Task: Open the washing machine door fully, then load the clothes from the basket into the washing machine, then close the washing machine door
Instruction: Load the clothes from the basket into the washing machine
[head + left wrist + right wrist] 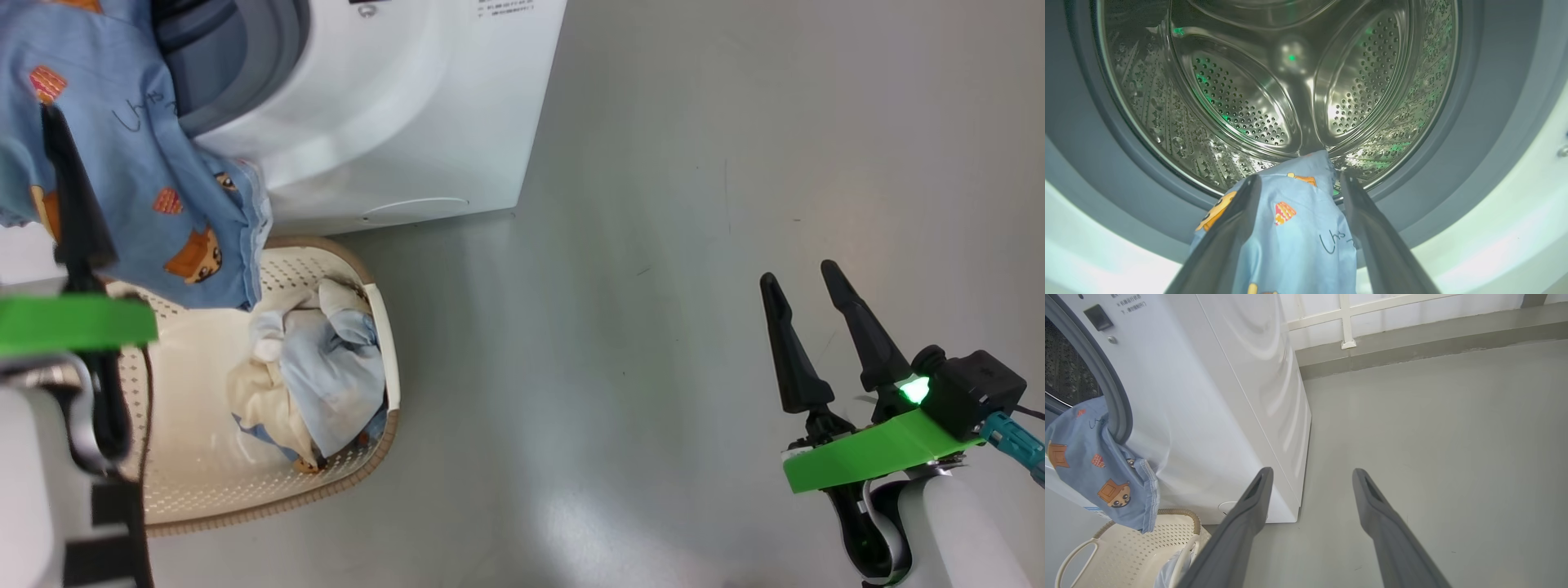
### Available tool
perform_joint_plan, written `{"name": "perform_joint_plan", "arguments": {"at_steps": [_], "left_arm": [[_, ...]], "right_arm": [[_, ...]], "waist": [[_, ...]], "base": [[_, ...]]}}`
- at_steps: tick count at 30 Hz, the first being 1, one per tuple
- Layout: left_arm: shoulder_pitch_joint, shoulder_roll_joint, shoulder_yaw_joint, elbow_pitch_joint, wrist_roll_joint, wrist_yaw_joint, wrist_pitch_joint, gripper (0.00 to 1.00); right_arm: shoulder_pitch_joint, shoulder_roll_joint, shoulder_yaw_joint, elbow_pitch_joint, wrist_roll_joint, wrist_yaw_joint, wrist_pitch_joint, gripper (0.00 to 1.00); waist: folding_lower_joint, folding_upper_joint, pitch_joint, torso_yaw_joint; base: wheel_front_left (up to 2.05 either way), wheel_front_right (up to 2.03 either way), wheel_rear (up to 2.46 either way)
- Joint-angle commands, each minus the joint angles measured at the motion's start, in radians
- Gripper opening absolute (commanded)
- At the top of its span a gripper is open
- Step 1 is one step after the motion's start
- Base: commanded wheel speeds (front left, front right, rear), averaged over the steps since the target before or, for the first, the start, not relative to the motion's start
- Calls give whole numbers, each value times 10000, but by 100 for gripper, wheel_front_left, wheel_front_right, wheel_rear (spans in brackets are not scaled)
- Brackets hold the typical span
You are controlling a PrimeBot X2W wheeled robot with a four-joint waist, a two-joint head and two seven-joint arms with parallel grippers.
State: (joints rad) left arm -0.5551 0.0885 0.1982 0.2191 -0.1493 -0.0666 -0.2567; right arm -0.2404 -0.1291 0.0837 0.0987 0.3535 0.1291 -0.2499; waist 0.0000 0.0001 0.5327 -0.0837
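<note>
Two fingers of left gripper: left wrist view, spread wide, pinching nothing, aimed into the open mouth.
blue garment: loose between those fingers, top end over the lip and into the drum, rest hanging toward camera; orange cartoon patches, black scribble.
drum: perforated steel, green glints on the wall.
door seal: grey-blue ring round drum, blue garment draped across its lowest part.
washing machine: head view, white, top left, mouth open, round filter cap low on front.
blue garment: hanging from the mouth over the basket's machine-side end, behind left gripper; one dark finger against the cloth.
basket: on floor right before the machine; touching it or not, cannot tell.
pale blue-white garment, cream garment: bunched together inside basket, at its right end.
right gripper: spread, nothing between fingers, over bare grey floor, well apart from basket and machine.
right gripper: right wrist view, fingers apart, empty, pointed at floor beside machine's side panel.
blue garment: hanging out past the seal, hem just above basket rim.
</note>
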Motion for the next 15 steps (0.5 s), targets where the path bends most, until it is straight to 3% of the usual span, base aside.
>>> {"name": "perform_joint_plan", "arguments": {"at_steps": [1,15], "left_arm": [[395,272,301,-396,-26,-24,-51,100],[3357,-348,196,-1644,-261,372,-51,100]], "right_arm": [[303,-67,208,-181,-45,16,-118,100],[320,-141,350,-101,-39,16,-118,100]], "waist": [[0,-1,-30,2],[0,-1,-247,42]], "base": [[0,0,0],[0,0,0]]}}
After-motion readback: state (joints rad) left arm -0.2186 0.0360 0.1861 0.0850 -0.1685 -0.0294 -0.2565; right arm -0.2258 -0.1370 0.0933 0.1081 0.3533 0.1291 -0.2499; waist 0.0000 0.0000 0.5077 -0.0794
